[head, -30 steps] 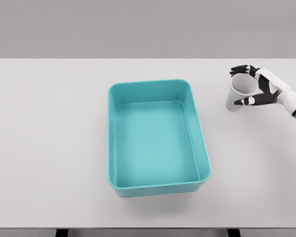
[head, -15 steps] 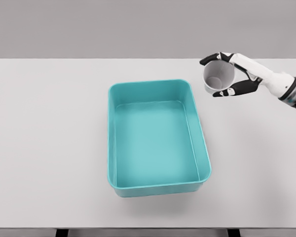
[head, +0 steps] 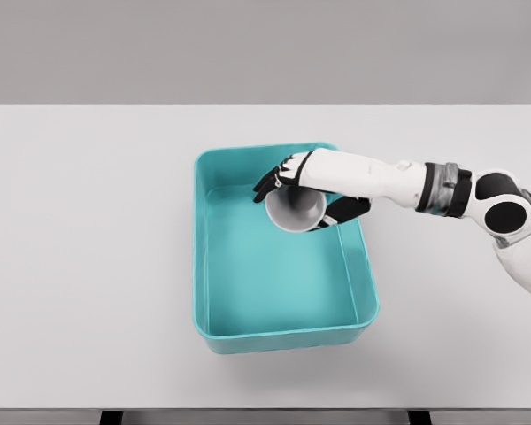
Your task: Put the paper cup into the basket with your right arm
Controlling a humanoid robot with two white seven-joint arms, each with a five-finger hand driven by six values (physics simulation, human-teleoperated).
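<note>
Spanning nearly the whole picture, the white table (head: 88, 266) carries only one thing that rests on it: the teal basket (head: 214, 336), a deep rectangular tub sitting about at the table's middle, with its long sides running from twelve to six o'clock. Its floor shows bare and holds nothing.

Next in size, the right arm (head: 398, 181) comes in from three o'clock and stretches across the basket's rim at its two o'clock corner. No left arm shows anywhere in view.

At the end of that arm, the right hand (head: 303, 190) is wrapped around the paper cup (head: 296, 209), dark fingers curled over the cup's far side and the thumb pressed against its near side. The cup is tipped so that its open mouth faces the camera, and it lies over the basket's upper part, toward the one o'clock region of the inside. Whether it hangs clear of the floor or touches it cannot be told from this single view, though it looks to be held aloft.

Judging the progress: picking up and carrying across appear done, since the cup is gripped and already within the basket's outline. What is left seems to be lowering it somewhat, loosening the fingers so the cup drops or settles inside, and drawing the arm back out toward three o'clock.
</note>
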